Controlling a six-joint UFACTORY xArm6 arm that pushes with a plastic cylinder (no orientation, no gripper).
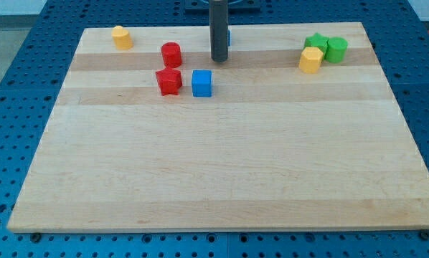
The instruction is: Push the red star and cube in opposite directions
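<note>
So at this point the red star (168,82) and the blue cube (201,83) sat just beside each other with a small gap between them, up in the upper left part of the wooden board (214,172), with a red cylinder (171,54) right above the star, and my tip (219,59) was parked just above and a bit right of the cube, touching neither. No jaws on this thing, it's only a rod, so nothing to open or close. Looked to me like the splitting hadn't started; I'd guess the tip needed to drop into that gap and shove one block left, the other right.
</note>
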